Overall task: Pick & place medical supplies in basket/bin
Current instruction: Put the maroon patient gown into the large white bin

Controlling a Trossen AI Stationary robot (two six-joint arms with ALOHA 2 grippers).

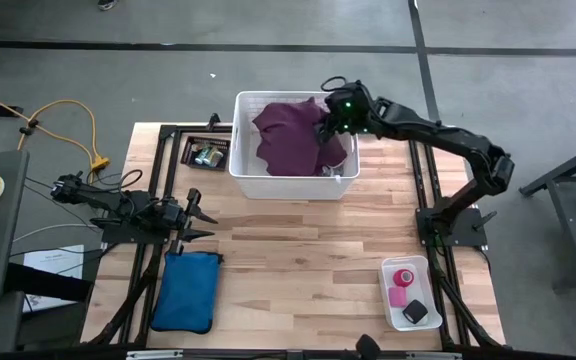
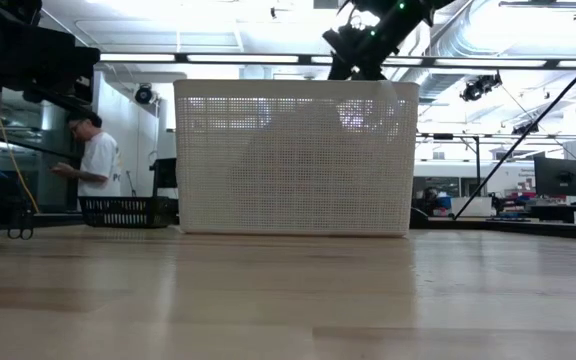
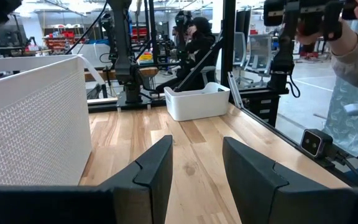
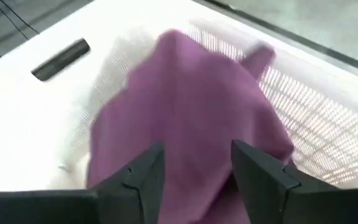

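Observation:
The purple cloth [image 1: 288, 135] lies heaped in the white mesh basket [image 1: 243, 180], draped against its far right wall. My right gripper [image 1: 326, 130] hangs open over the basket's right side, its fingers standing either side of the cloth's top [image 4: 191, 106]. The pink tape roll [image 1: 404, 277] and small black block [image 1: 416, 312] rest in a small white tray [image 1: 388, 300] near the table's near right corner. My left gripper [image 1: 208, 217] waits open over the table's left part. The clear bottle and the grey patterned cloth do not show. My right gripper is open just above the purple cloth [image 4: 194, 134], pointing down into the basket. I cannot tell whether its fingertips touch the cloth.
A blue pouch [image 1: 188, 290] lies near the left near edge. A small black basket [image 1: 206, 152] sits left of the white one. A dark handle slot is in the white basket's wall. A person [image 2: 93, 160] stands beyond the table; another sleeve [image 3: 353, 56] shows at the right.

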